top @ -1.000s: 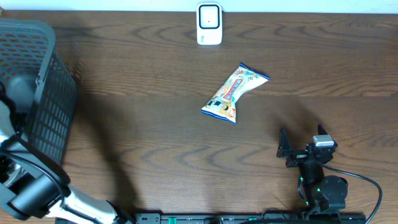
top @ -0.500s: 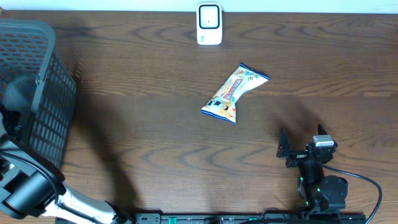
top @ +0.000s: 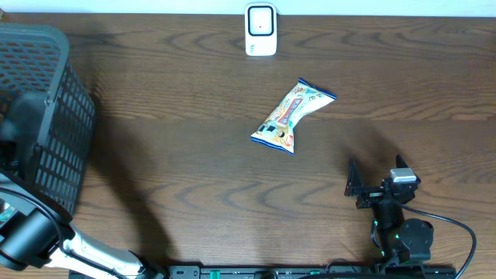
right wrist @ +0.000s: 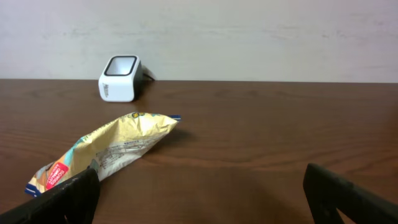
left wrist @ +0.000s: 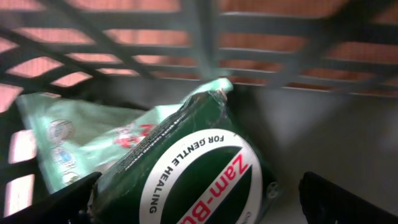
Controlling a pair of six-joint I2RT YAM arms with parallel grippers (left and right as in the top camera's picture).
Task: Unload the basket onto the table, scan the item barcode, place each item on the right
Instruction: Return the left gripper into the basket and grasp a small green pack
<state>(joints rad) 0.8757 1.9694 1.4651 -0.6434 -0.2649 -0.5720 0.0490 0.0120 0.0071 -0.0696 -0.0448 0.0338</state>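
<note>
**Left tool**: jaws spread to their widest and holding nothing. It is poised inside the basket at the left edge of the table. Directly beneath it is a green packet lettered "Zam-Bu…", which lies tilted against a paler packet near the basket wall.

**Right tool**: equally wide and empty, near the near edge toward the right corner.

A yellow snack bag lies flat near the table's centre. The scanner stands at the middle of the far edge.

You appear to be reaching for the green packet. Expect it to be light, with a glossy film that is slippery and yielding. Close across its narrower sides rather than a loose corner, and leave the barcode uncovered. Where that barcode sits cannot be told.
</note>
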